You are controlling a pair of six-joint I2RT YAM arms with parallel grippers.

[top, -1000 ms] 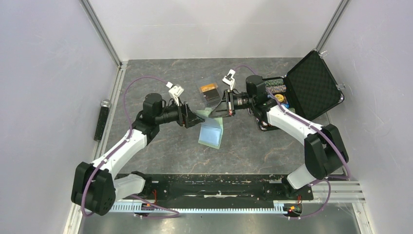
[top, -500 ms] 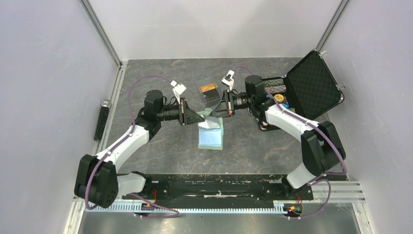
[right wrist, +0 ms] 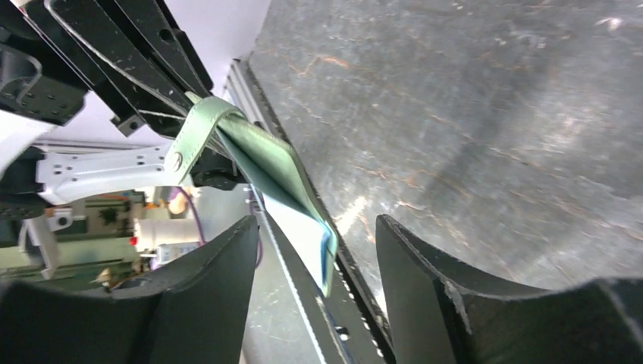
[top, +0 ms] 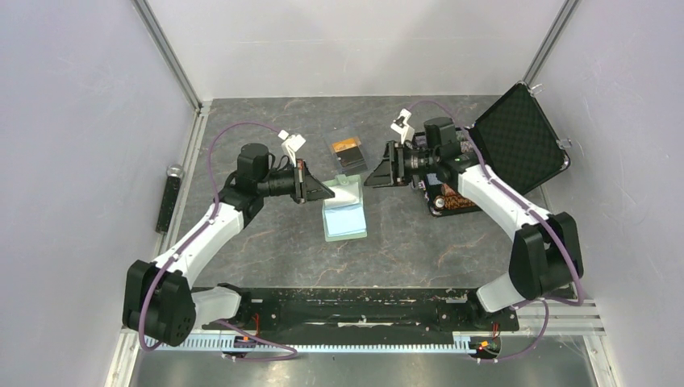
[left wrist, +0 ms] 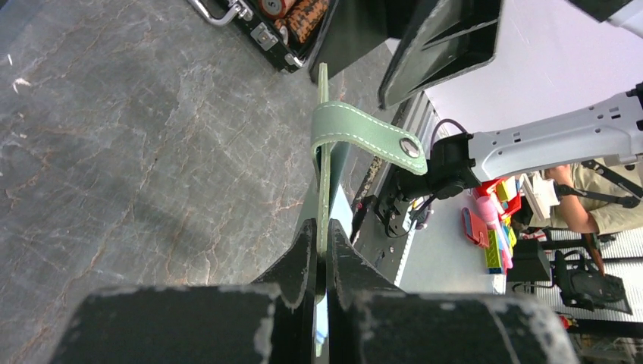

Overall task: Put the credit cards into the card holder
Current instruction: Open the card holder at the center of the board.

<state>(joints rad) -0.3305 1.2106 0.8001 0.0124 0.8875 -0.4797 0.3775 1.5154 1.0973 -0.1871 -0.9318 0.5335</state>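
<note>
Card holder (top: 345, 218) open in the air, between the two arms. Lower leaf hanging with light-blue pockets up; upper leaf lifted and pinched at its edge by left fingers (left wrist: 321, 262), clamped tight on the green flap. Snap tab (left wrist: 356, 133) curling free off the top of that flap. Right fingers (top: 371, 176) spread apart, holding nothing, near the raised flap but not touching it.

Credit cards (top: 348, 153) in a small stack, orange and dark, on tabletop just beyond the holder. None visible in the pockets.

Handling, as a judgement: holder light, soft, floppy at the fold, likely to slide or fold shut unless pinned. Grip on the flap edge well placed, away from the pocket mouths. Cards thin, stiff, slick, flat on a hard surface. Awkward to lift from above, better taken by a short edge.

Room: bare tabletop to the left and on the near side of the holder. Black case (top: 516, 141) open close on the right, crowding that arm's swing. Both wrists close together over the holder, little slack between them.
</note>
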